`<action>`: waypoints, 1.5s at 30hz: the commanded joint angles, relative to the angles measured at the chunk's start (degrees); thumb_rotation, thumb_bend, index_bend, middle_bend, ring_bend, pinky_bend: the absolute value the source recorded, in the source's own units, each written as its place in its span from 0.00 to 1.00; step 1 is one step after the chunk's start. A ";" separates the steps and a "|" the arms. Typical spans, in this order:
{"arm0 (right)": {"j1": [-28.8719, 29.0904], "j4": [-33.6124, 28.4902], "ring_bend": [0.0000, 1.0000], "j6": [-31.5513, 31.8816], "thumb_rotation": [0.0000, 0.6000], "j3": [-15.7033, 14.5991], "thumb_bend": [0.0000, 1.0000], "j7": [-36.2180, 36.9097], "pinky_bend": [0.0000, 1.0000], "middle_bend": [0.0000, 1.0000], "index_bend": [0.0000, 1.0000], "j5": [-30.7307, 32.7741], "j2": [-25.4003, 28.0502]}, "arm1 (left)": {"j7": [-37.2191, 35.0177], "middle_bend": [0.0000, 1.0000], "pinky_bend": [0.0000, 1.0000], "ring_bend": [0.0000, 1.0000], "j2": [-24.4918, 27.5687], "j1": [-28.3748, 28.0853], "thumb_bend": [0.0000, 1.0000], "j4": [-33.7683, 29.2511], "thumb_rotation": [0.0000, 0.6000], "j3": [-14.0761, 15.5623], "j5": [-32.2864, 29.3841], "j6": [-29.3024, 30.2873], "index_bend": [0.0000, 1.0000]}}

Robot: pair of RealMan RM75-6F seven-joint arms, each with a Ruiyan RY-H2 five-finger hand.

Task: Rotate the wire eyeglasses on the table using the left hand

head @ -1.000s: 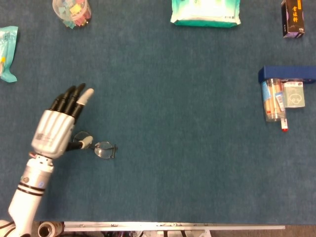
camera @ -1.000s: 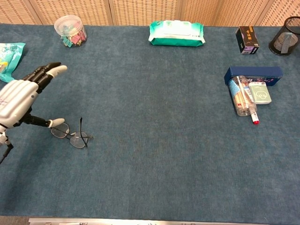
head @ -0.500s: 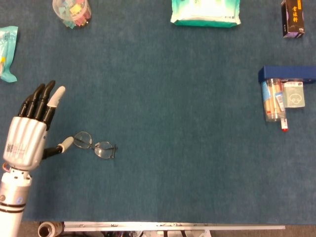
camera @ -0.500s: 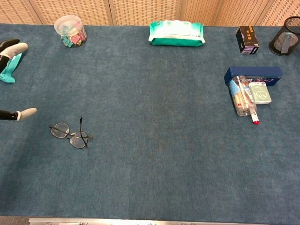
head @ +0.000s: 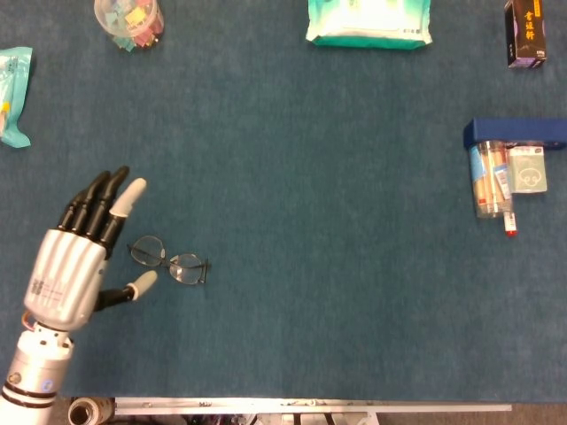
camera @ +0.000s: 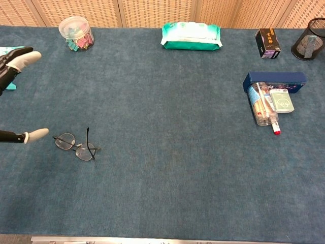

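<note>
The wire eyeglasses [head: 168, 260] lie flat on the blue table, near the front left; the chest view shows the eyeglasses [camera: 75, 145] with one temple sticking up. My left hand [head: 78, 263] hovers just left of them, fingers spread and holding nothing. Its thumb tip is close to the left lens without touching. In the chest view only the fingertips [camera: 23, 59] and thumb tip show at the left edge. My right hand is out of both views.
A clip jar [head: 129, 21], a wipes pack [head: 368, 22] and a dark box [head: 526, 34] line the far edge. A teal packet [head: 13, 95] lies far left. A blue box with a tube and small items [head: 509, 168] sits right. A mesh cup [camera: 309, 45] stands far right.
The left hand moved away from the glasses' left lens and drew back left, then came a little back toward them. The glasses lie where they were.
</note>
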 commanded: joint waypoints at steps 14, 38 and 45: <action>-0.09 2.51 0.00 -0.27 1.00 -0.51 0.00 2.43 0.21 0.07 0.00 -0.20 -1.10 | 3.54 0.00 0.15 0.00 -2.60 -1.75 0.07 -1.81 1.00 -1.05 2.62 -3.59 0.02; 0.15 3.62 0.00 -0.40 1.00 -1.04 0.00 3.80 0.21 0.07 0.00 -0.82 -1.32 | 4.54 0.00 0.15 0.00 -5.45 -2.54 0.07 -1.78 1.00 -1.70 0.67 -7.60 0.02; 0.43 3.79 0.00 -1.02 1.00 -1.06 0.00 3.95 0.21 0.07 0.00 -0.63 -1.48 | 4.68 0.00 0.15 0.00 -6.04 -3.67 0.07 -1.34 1.00 -2.60 -0.61 -9.46 0.02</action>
